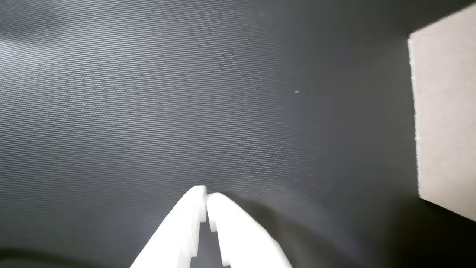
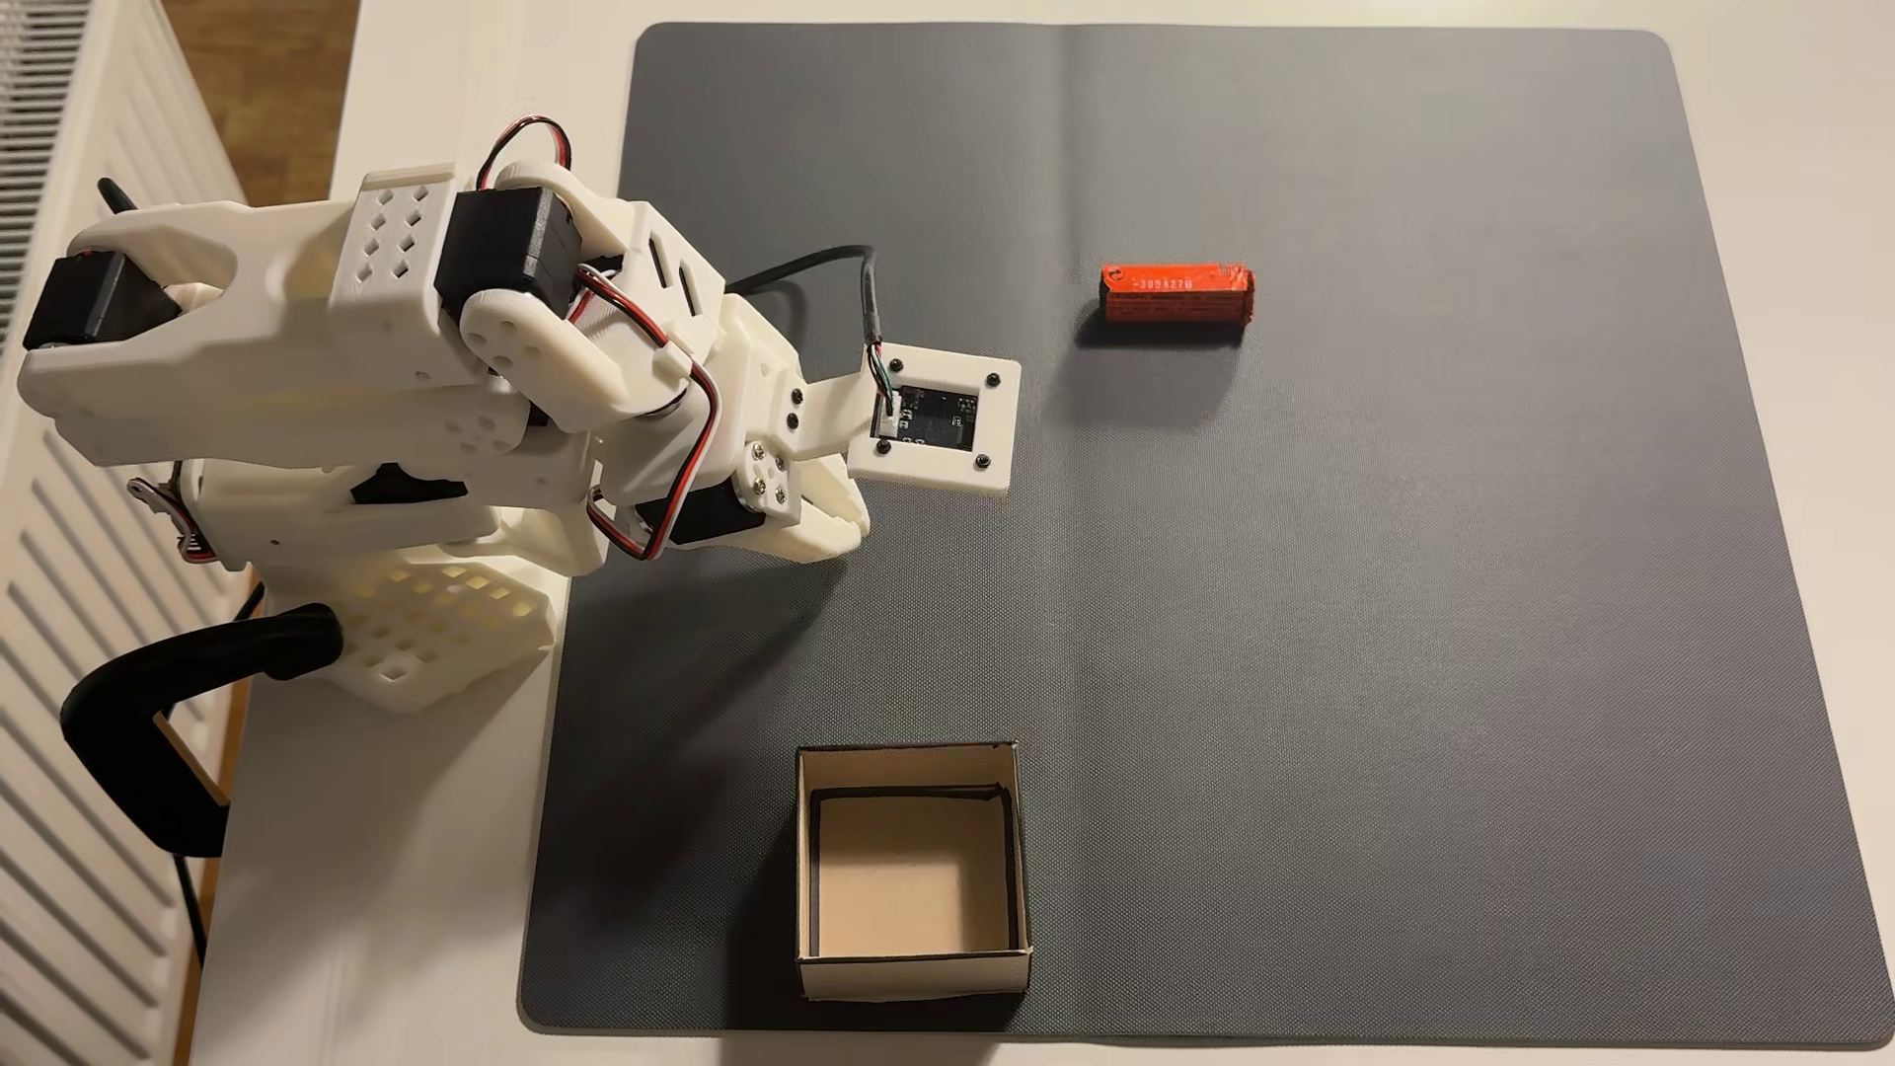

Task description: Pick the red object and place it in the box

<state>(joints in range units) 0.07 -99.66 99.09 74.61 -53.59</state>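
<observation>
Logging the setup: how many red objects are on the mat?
1. The red object lies on its side on the grey mat in the fixed view, toward the top, apart from the gripper and the box.

The red object is a small orange-red cylinder lying on its side on the dark grey mat, its long axis running left to right in the fixed view, in the mat's upper middle part. Fine printed text and a number run along its length (too small to read with certainty). The box is a small square open-topped cardboard box, pale outside with a tan floor and dark-edged inner walls, standing upright and empty near the mat's lower edge, well apart from the cylinder. In the wrist view a pale wall of the box shows at the right edge.
</observation>
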